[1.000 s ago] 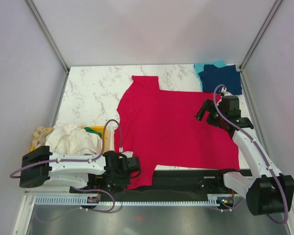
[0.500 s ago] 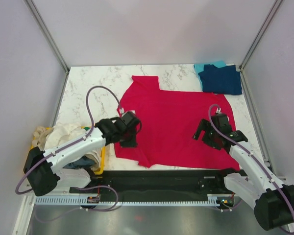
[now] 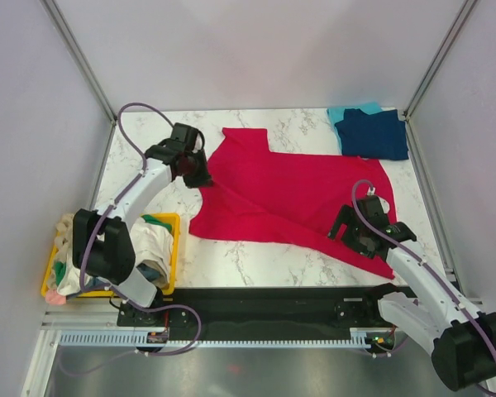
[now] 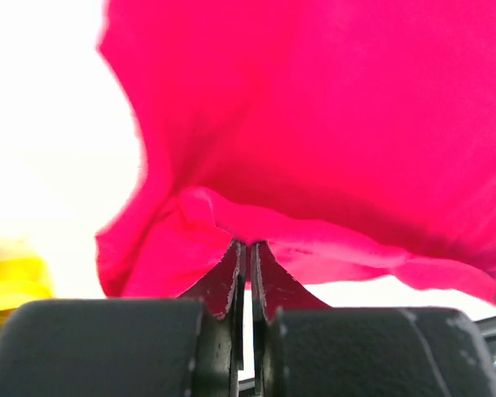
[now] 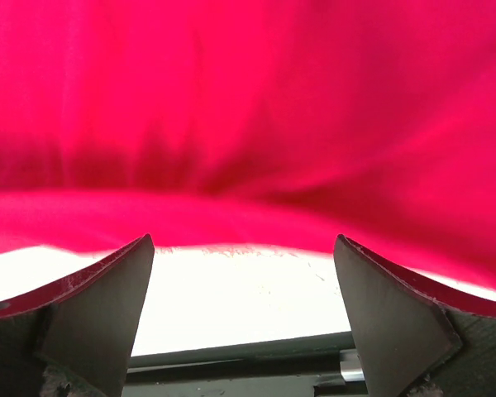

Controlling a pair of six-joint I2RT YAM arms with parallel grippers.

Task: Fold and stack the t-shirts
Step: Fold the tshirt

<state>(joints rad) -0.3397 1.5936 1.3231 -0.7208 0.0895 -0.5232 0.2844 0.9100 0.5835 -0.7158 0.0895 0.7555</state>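
Folding is in hand: the left claw (image 4: 248, 246) is pinched shut on an edge of the crimson t-shirt (image 3: 298, 194), which spreads rightward from it; the right claw (image 5: 241, 241) gapes empty over the near hem. Next, I judge, lay that edge flat

Left jaws pinch the red t-shirt (image 3: 289, 198) at its left edge.

I'm in a lab test cell: plain white panels (image 3: 256, 50) on metal posts (image 3: 81, 62) enclose the marble tabletop (image 3: 298, 128) under my jaws.
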